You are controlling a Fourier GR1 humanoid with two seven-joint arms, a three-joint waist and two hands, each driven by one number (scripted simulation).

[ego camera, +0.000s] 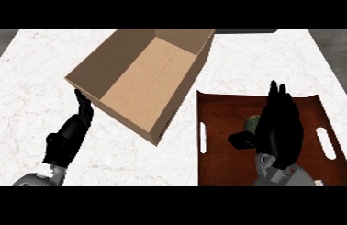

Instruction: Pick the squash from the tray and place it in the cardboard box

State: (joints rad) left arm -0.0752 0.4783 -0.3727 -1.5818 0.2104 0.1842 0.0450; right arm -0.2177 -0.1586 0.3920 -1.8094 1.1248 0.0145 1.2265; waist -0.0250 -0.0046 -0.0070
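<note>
A dark wooden tray (224, 169) with slot handles lies at the lower right of the counter. My right hand (279, 127) hovers over its middle, fingers straight and pointing away from me, thumb out to the left. A small green patch of the squash (252, 122) shows just left of the palm; the rest is hidden under the hand. The open cardboard box (146, 77) stands at the centre left, its inside bare. My left hand (68, 139) rests open beside the box's near left corner, fingers up against its wall.
The white marble counter (41, 63) spreads around the box and tray. The tray's left edge lies close to the box's near right corner. A dark object lies on the counter at the picture's top edge.
</note>
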